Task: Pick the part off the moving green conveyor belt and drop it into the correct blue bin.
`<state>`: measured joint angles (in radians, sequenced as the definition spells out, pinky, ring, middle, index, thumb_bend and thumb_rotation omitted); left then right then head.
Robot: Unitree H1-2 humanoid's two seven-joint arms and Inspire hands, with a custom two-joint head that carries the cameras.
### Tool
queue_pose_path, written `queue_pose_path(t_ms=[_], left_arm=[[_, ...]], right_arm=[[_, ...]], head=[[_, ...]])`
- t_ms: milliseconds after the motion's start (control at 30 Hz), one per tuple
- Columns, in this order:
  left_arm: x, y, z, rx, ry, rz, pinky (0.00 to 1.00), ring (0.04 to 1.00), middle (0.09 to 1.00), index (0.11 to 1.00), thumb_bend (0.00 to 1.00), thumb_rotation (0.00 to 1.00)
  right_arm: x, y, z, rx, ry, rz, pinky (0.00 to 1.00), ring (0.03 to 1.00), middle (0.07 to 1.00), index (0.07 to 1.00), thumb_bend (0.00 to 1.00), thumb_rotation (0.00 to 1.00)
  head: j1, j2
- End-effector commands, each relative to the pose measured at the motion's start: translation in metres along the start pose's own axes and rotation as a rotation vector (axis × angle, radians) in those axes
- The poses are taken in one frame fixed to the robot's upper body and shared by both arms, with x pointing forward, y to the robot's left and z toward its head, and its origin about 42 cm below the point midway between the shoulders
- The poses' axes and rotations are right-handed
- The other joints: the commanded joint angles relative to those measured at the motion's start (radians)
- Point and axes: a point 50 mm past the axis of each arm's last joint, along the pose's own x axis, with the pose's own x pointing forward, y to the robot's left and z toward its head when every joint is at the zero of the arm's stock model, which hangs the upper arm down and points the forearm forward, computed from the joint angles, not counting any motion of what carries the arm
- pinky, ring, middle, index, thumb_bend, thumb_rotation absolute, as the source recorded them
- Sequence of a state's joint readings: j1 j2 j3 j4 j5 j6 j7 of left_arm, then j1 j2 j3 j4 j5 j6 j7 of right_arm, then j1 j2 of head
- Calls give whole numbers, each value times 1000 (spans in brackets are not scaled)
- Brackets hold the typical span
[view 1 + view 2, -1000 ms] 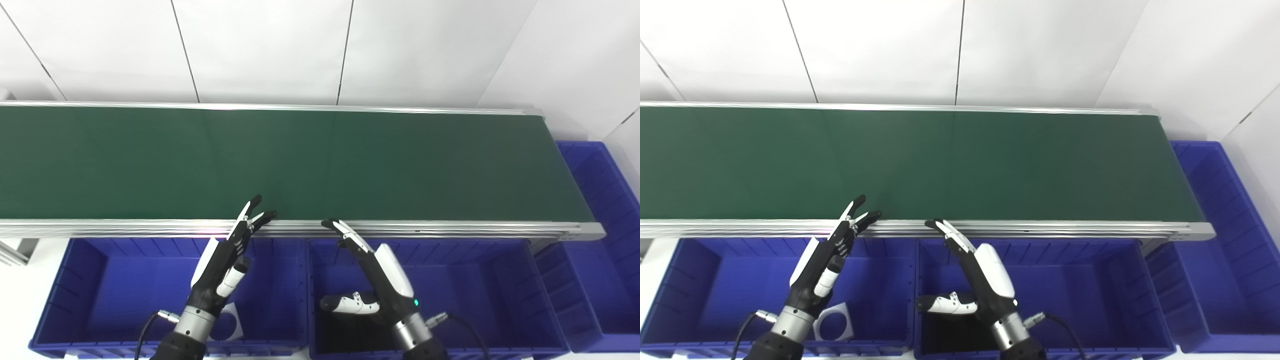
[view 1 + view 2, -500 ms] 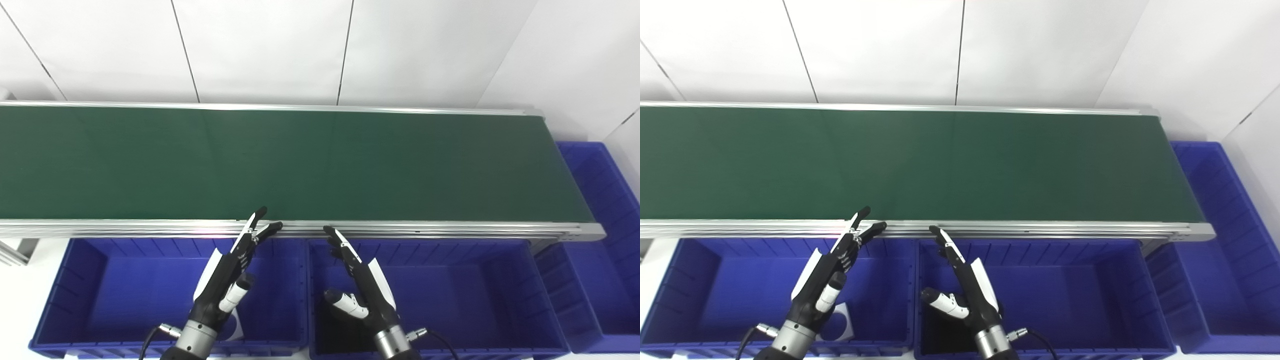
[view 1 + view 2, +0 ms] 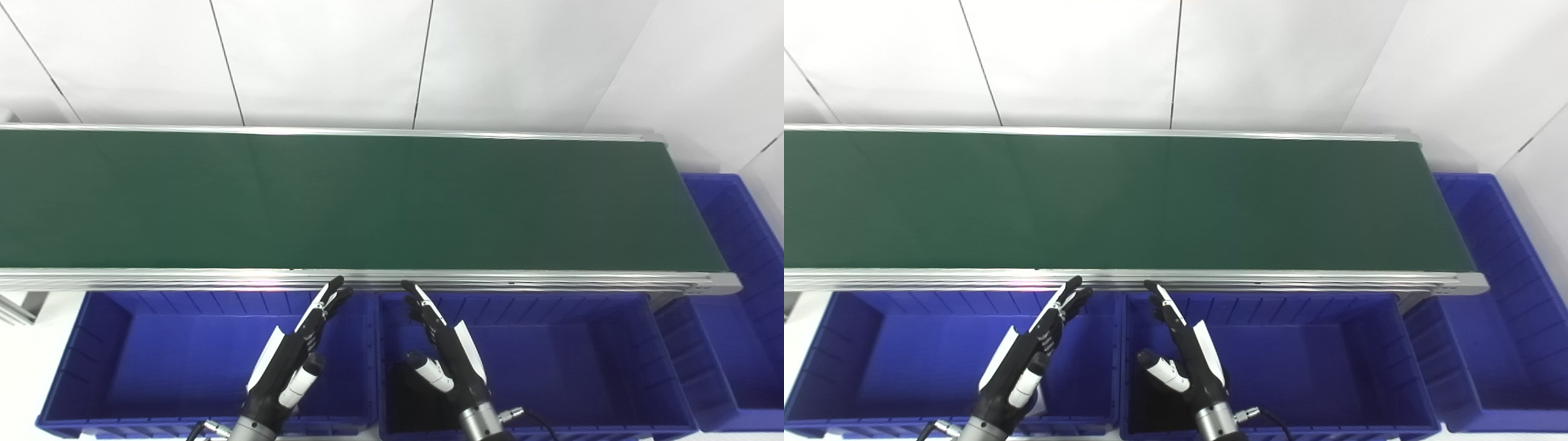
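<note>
Both hands are pulling back toward me since a second ago: the fingertips that were reaching over the near rail of the belt are now sitting short of it, above the bins. I'm keeping my left hand over the near left bin, fingers stretched out straight and lying close together, thumb apart, holding nothing. My right hand is hovering over the middle bin, fingers likewise extended and nearly side by side, thumb sticking out to the left, also empty.

I'm scanning the green conveyor belt and seeing no part anywhere on its visible length. The square pale part with the round hole that was showing a second ago in the left bin is now almost hidden behind my left wrist; only a sliver of it is peeking out in the right eye view. So I'm reading this as the part already dropped and the hands parking.

Why park here? I'm judging it as a ready stance: hands low, flat, pointing at the belt, one per bin, so either can dart forward when something rides in from the left. A third bin is waiting off the right end of the belt, presumably catching anything I miss.
</note>
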<state>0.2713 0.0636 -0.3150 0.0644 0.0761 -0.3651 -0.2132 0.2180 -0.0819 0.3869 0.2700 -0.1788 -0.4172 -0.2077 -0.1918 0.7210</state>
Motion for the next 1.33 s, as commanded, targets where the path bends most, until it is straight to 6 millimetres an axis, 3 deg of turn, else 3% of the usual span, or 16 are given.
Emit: queue_pose_path(t_ms=[0, 200, 667, 1300], left_arm=[[4, 1, 6, 28, -30, -7, 1000, 999, 989, 984, 612, 1000], [4, -1, -1, 50, -14, -6, 1000, 1000, 1000, 990, 586, 1000], [8, -5, -9, 64, -21, 19, 985, 1000, 1000, 991, 789, 980], [10, -7, -10, 70, -26, 5, 998, 1000, 999, 985, 752, 976]], right_arm=[[4, 0, 9, 22, -71, -9, 889, 933, 968, 942, 1000, 944], [-1, 1, 8, 30, -62, -25, 877, 923, 965, 944, 1000, 969], [-3, 0, 1, 29, -36, -4, 853, 915, 963, 954, 999, 960], [-5, 1, -5, 30, -15, 3, 870, 923, 969, 952, 1000, 953]], head=[[1, 1], [11, 0], [31, -5], [17, -28]])
